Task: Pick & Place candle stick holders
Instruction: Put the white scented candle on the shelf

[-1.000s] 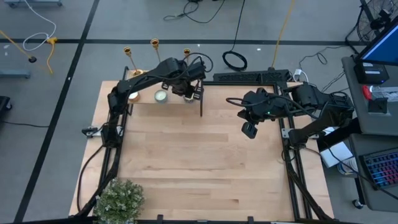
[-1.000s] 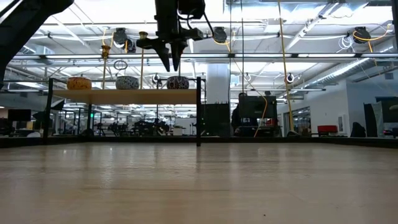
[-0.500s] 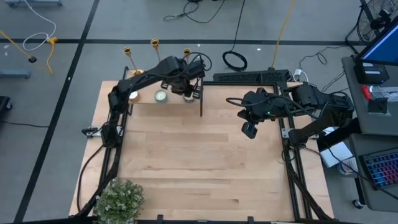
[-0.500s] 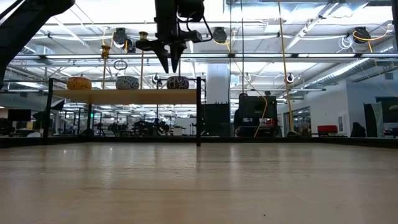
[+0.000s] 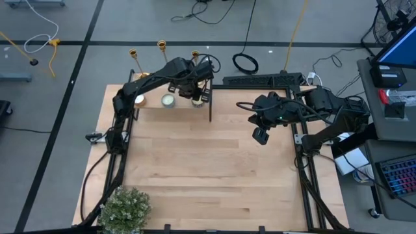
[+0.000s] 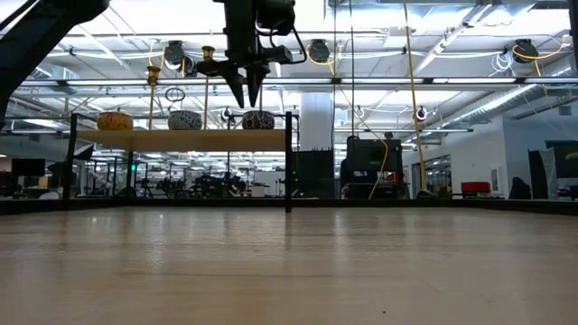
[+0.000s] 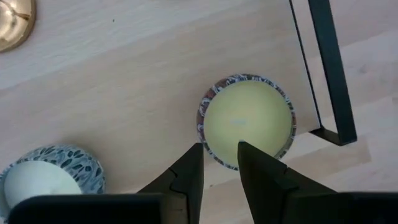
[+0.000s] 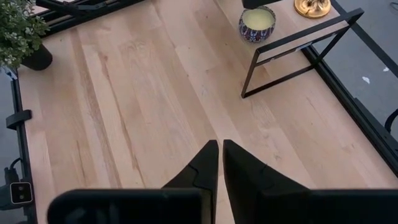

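Three gold candle stick holders show by their cup tops (image 5: 132, 53), (image 5: 161, 45), (image 5: 195, 55); two stems show in the low view (image 6: 152, 90), (image 6: 207, 77). One round gold base (image 7: 12, 22) rests on the raised wooden shelf (image 5: 153, 104). My left gripper (image 5: 197, 97) hangs above the shelf's right end, pointing down over a yellowish candle in a patterned cup (image 7: 247, 121), its fingers a little apart and touching nothing (image 7: 221, 158). My right gripper (image 5: 260, 136) hovers over the table's right part, shut and empty (image 8: 220, 155).
Two more small candles (image 5: 138, 99), (image 5: 168, 100) stand on the shelf, which has a black frame with a leg (image 5: 210, 110). A potted plant (image 5: 123, 208) stands at the near left corner. Bare wood lies in the table's middle (image 5: 208, 169).
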